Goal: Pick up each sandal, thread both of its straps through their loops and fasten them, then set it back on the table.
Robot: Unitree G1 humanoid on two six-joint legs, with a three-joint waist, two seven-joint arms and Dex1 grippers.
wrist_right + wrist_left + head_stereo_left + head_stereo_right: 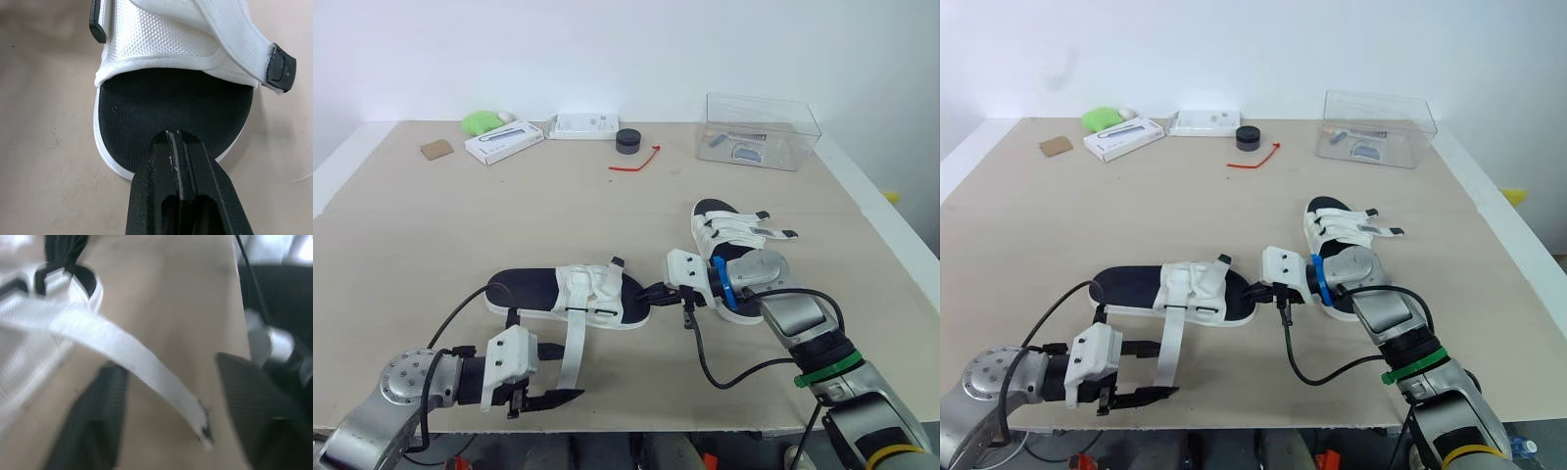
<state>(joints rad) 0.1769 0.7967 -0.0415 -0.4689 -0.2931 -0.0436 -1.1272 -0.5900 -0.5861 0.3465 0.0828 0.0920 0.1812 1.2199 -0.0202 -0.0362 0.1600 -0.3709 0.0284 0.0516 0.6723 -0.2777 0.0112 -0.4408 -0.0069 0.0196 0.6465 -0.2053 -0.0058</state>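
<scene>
Near sandal (563, 294): lies flat mid-bench (431, 235), lengthwise across the robot's front. Black footbed, white sole rim, white mesh upper, small black tabs at the strap ends.

One long white strap (574, 343) is unfastened and runs from the upper toward the front edge. Cannot tell whether it has passed through its loop.

Left end effector (558, 374): fingers spread, strap between them near its free tip, not clamped.

Right end effector (175, 137): fingers pressed together with nothing between them. The tip sits on the footbed at the sandal's right end, seemingly pinning it.

Far sandal (734, 235): to the right and further back, partly behind the right arm, straps folded across.

Clear plastic box (764, 127): far right corner, well apart.

Risks, as judged:
- The strap sits close to the left fingertips, so closing there may catch only the very tip, or miss and flick it aside.
- A pull on the strap may drag or pivot the sandal, since the right tip bears on the footbed alone and could slide off.
- The soft strap may twist, which would make threading harder.
</scene>
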